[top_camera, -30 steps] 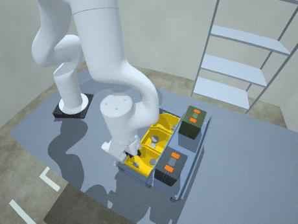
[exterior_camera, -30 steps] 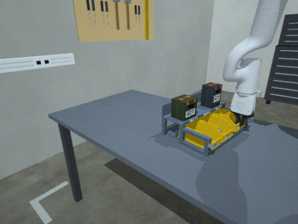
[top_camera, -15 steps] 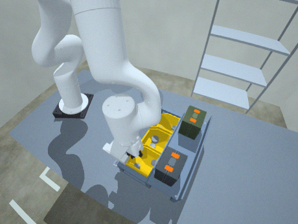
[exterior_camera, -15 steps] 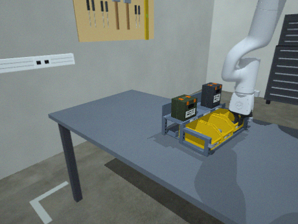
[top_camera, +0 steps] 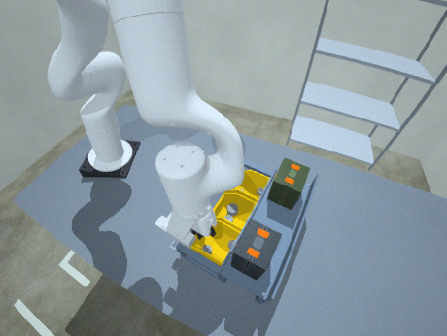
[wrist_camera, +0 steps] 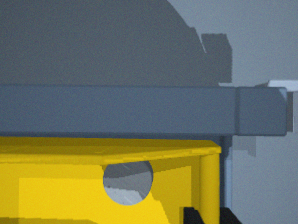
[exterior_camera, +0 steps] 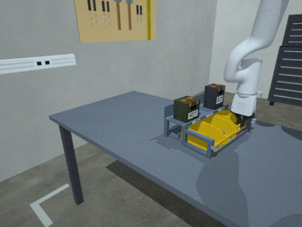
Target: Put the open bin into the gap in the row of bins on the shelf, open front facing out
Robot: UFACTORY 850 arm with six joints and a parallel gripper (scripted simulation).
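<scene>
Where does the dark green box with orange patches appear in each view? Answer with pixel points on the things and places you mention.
Top: the dark green box (top_camera: 287,191) (exterior_camera: 186,109) is right of centre, up from the dark grey box (top_camera: 249,262) (exterior_camera: 214,98).
Exterior: just right of centre, left of the dark grey box.
Wrist: not in it.
Shared landmark: the yellow plastic bin (top_camera: 221,252) (exterior_camera: 226,114) (wrist_camera: 50,195) at the claw (top_camera: 204,232) (exterior_camera: 241,121) (wrist_camera: 210,216).
</scene>
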